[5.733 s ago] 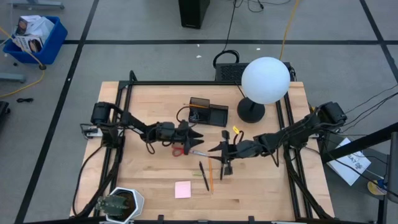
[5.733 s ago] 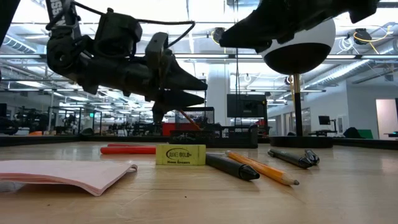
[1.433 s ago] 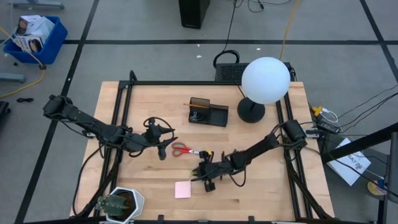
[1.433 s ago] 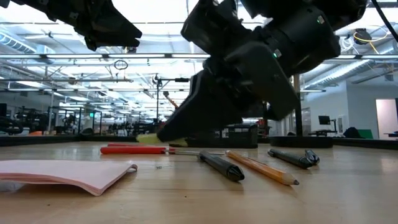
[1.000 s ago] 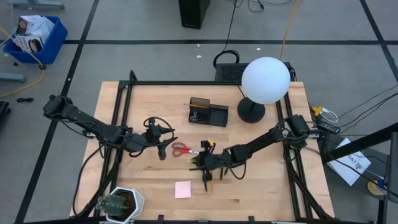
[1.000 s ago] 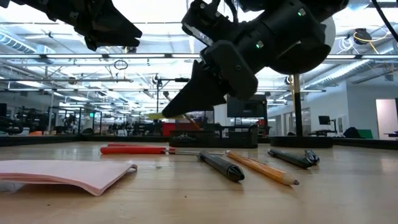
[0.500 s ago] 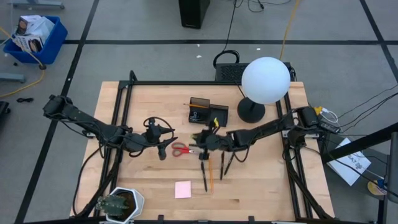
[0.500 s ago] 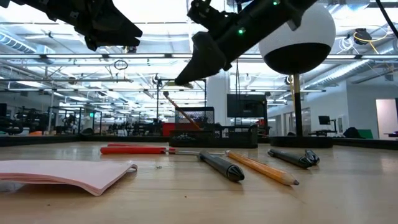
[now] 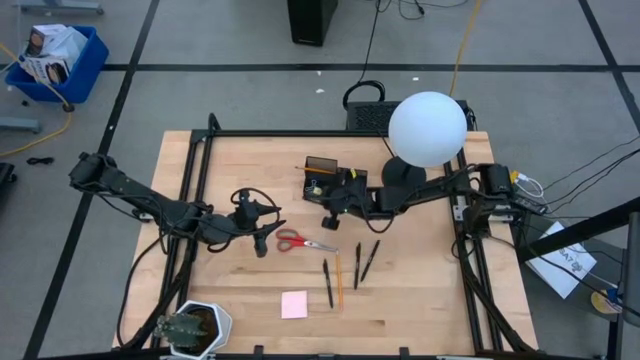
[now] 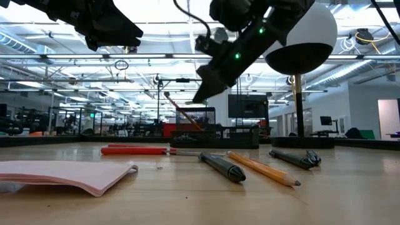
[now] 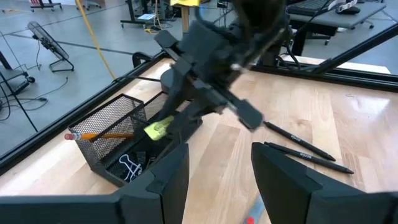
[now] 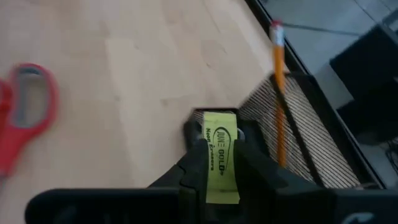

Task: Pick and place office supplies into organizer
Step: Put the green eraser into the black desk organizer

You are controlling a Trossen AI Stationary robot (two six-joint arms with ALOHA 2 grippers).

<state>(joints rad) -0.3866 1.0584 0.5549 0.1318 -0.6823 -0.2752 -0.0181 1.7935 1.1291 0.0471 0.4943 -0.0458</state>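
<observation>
Right wrist view shows us the right gripper point(image 12: 219, 163) clamped on a yellow eraser point(image 12: 219, 154), its long axis running out along the fingers toward the mesh organizer point(image 12: 292, 124) just ahead. Our left gripper point(image 9: 262, 238) hangs spread beside the scissors point(image 9: 303, 241) over the wooden table point(image 9: 420, 290).

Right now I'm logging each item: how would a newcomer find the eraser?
Beside the white globe lamp stands the black mesh organizer. Just over it, the right gripper pinches the eraser: a small yellow block with dark lettering, the only supply off the table.
</observation>
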